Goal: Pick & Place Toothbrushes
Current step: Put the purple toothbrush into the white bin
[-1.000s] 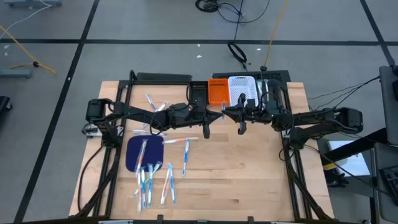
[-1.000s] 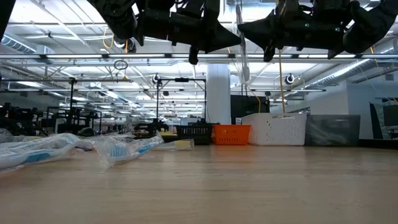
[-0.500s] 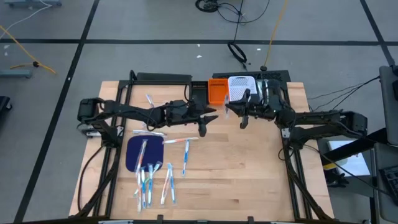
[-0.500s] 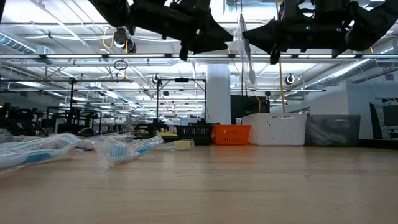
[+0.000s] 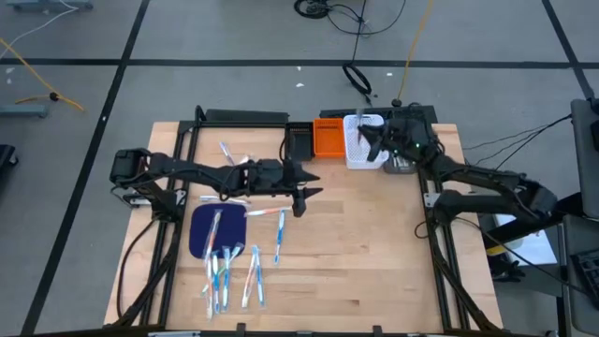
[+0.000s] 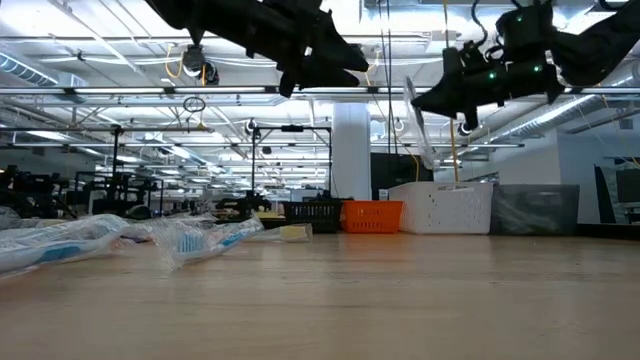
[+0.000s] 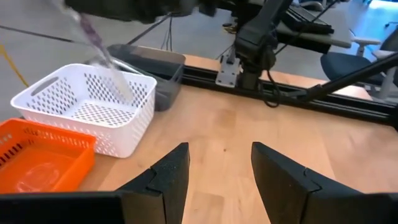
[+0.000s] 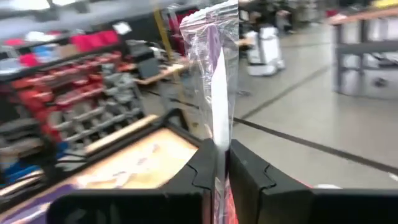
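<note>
Crinkly clear-wrapped toothbrush pinched in right pincer above perforated white bin.

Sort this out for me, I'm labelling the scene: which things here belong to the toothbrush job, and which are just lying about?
Job:
- wrapped toothbrush held by the shut right gripper over the white bin
- loose toothbrushes on the table
- left gripper, open, empty

Lying about:
- dark blue mat
- orange bin
- black bin
</note>
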